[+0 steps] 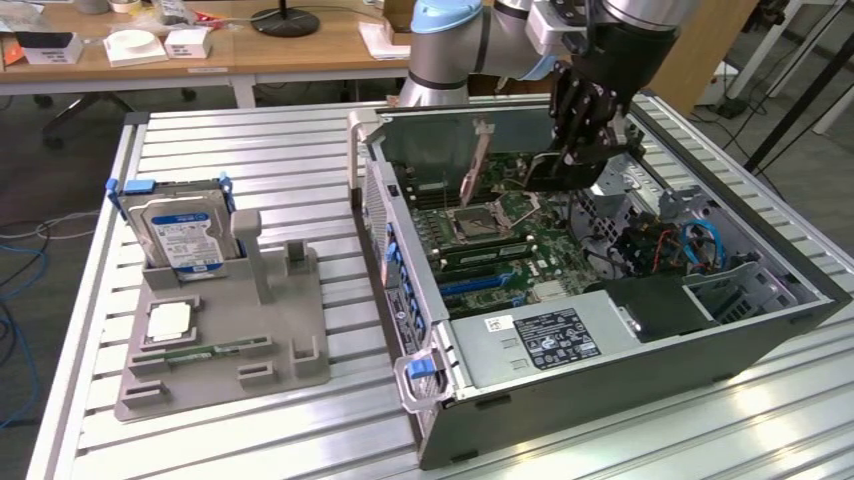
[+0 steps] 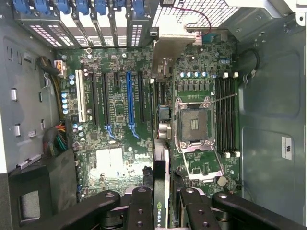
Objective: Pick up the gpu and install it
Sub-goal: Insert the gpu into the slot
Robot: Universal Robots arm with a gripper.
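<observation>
My gripper (image 1: 577,158) hangs inside the open computer case (image 1: 801,300), over the motherboard (image 1: 514,235). It is shut on the gpu (image 1: 554,172), a dark card held on edge a little above the board. In the wrist view the gpu (image 2: 161,143) shows edge-on between my gripper's (image 2: 162,203) black fingers (image 2: 141,211), with a green logo strip near them and its silver bracket at the far end. The card runs parallel to the long blue slot (image 2: 129,100) and lies between that slot and the processor socket (image 2: 194,124).
Memory slots (image 2: 225,115) sit beside the socket. Blue latches and slot covers (image 2: 81,9) line the case's rear wall. Outside the case, a grey fixture (image 1: 267,340) carries a hard drive (image 1: 187,240), a processor chip (image 1: 170,318) and a memory stick (image 1: 200,350).
</observation>
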